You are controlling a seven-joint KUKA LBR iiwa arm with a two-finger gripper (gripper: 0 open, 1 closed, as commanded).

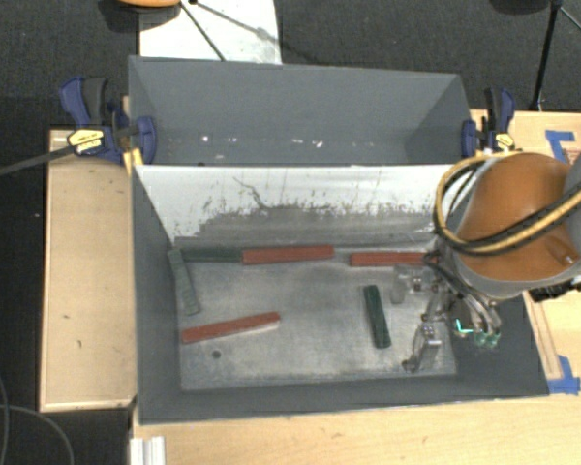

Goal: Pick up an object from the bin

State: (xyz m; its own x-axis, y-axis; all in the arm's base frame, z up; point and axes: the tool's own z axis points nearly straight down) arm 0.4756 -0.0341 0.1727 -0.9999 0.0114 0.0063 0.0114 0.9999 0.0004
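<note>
My gripper [424, 340] hangs low over the right end of the bin floor, near the front wall. Just left of it lies a short dark green bar [375, 317], running front to back and apart from the gripper. A red bar [386, 258] lies along the back wall, behind the gripper. Nothing shows in the gripper's grasp.
Along the back wall lie a long red bar [287, 255] and a dark green bar [209, 256]. A grey bar [185, 283] lies at the left wall and another red bar [230, 327] lies slanted at the front left. The arm's orange cover and cables hang above the bin's right side.
</note>
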